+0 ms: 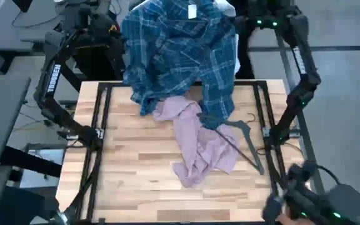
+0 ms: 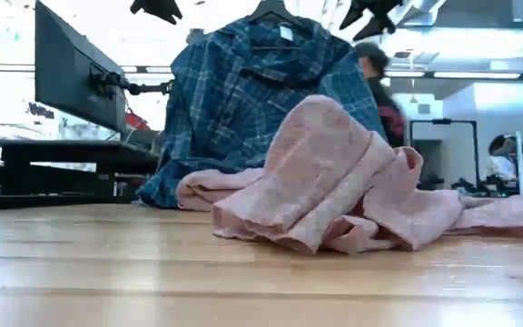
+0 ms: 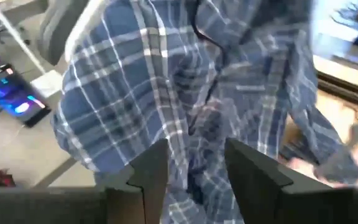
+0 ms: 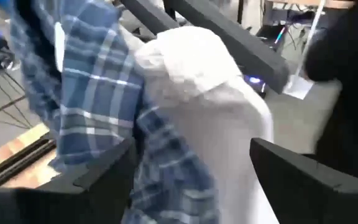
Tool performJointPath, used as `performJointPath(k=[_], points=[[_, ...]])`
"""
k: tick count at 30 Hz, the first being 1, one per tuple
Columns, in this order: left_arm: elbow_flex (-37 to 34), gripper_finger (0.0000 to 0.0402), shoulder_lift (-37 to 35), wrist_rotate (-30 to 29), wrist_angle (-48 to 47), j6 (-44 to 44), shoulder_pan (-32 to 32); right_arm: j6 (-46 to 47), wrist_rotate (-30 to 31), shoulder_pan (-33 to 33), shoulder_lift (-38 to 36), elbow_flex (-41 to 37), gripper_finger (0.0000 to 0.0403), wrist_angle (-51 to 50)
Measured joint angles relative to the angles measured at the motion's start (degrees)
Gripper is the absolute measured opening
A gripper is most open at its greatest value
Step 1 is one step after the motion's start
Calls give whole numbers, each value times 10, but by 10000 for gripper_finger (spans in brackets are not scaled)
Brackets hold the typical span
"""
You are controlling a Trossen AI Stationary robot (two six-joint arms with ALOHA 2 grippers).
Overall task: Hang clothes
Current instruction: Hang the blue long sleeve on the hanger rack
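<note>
The blue-and-white plaid shirt [image 1: 180,50] hangs on a dark hanger [image 2: 271,11] at the table's far edge, its hem lying on the table. A white shirt [image 4: 210,112] hangs just behind it. The pink shirt [image 1: 199,144] lies crumpled mid-table, with a bare dark hanger [image 1: 245,140] resting by its right side. My left gripper [image 2: 157,11] is raised at the plaid shirt's left shoulder, open, and plaid cloth shows beyond its gap [image 3: 194,180]. My right gripper [image 2: 366,16] is raised at the right shoulder, open wide, facing both hung shirts [image 4: 191,180].
Black frame rails [image 1: 99,125] run along the table's left, right and far sides. A monitor [image 2: 71,73] stands beyond the table at the left, and a person [image 2: 379,82] is behind the hung shirts. Bare wood [image 1: 130,175] lies in front of the pink shirt.
</note>
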Motion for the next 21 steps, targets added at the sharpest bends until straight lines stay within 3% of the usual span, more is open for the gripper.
performJointPath(k=[3,7,12,14,18,21], points=[[0,141,21,-3,5,-15,0,-1,-41,9,-1,-3,302,-45],[0,141,54,-4,13,-28,-1,-41,-114,73,1,-53,302,-56],[-1,141,76,-4,66,-49,-1,-76,-115,179,2,-155,302,95],[0,141,78,-4,77,-42,1,-78,-77,218,4,-188,302,191],[0,141,85,-4,86,-13,3,-85,96,279,27,-198,302,338],[0,141,85,-4,86,17,5,-56,136,290,81,-166,302,370]])
